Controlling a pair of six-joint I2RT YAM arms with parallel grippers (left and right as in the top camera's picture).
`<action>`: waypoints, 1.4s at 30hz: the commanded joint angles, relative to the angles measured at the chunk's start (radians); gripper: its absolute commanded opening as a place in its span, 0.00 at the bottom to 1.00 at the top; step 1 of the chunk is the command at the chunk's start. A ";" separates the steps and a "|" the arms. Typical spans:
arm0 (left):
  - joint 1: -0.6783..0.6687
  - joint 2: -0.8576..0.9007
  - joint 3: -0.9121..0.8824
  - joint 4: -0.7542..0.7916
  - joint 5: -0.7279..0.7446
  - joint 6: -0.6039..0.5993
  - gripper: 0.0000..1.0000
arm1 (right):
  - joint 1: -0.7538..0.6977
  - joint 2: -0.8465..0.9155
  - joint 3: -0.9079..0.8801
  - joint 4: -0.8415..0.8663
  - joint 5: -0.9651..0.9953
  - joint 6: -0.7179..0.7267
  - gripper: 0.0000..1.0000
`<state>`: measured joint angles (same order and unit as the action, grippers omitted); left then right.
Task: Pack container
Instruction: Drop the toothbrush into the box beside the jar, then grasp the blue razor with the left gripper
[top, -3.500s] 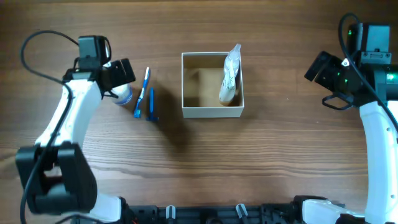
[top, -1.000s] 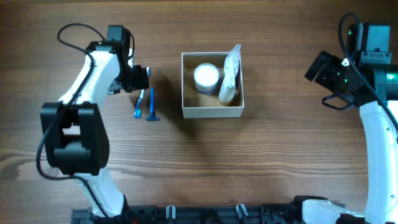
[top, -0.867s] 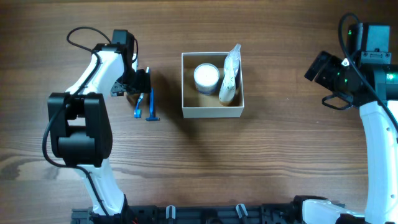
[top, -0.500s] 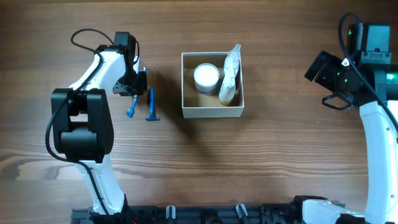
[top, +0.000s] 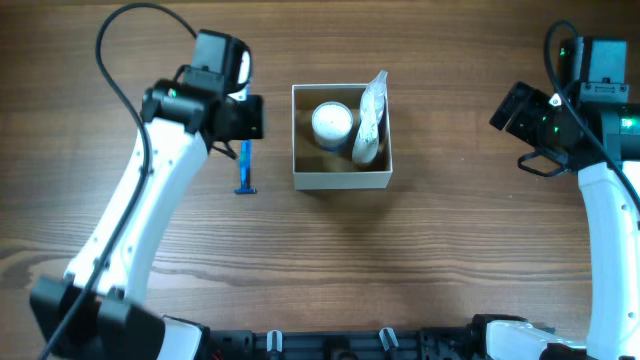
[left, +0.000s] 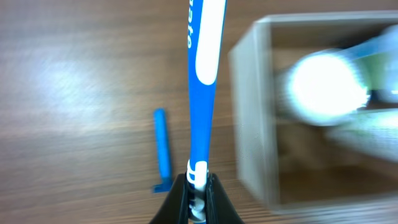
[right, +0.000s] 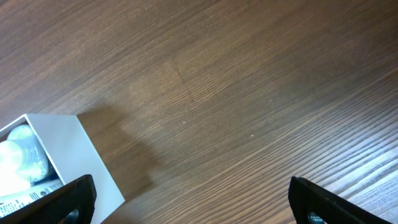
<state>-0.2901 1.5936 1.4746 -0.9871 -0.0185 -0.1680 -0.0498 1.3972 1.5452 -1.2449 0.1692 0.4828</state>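
Since it left the table (top: 450, 250), toothbrush (left: 202, 93) clamped in left gripper (left: 198, 186) beside container (top: 340, 181), right gripper (right: 193, 202) spread, unmoved.

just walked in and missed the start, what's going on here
The left hand is clamped on a blue and white toothbrush, held above the table beside the white container. A white-lidded jar and a pouch are already inside it. A blue razor lies on the table, not yet packed. The right hand hangs open, holding nothing.
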 joint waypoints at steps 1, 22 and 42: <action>-0.093 -0.008 0.003 0.048 0.010 -0.178 0.04 | -0.004 0.006 0.005 0.002 0.007 0.014 1.00; -0.205 0.098 -0.001 0.075 0.021 -0.311 0.41 | -0.004 0.006 0.005 0.003 0.007 0.014 1.00; 0.177 0.181 -0.169 0.062 0.011 -0.014 0.56 | -0.004 0.006 0.005 0.003 0.007 0.015 1.00</action>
<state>-0.1326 1.6444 1.3418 -0.9455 -0.1059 -0.2893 -0.0498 1.3972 1.5452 -1.2442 0.1692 0.4828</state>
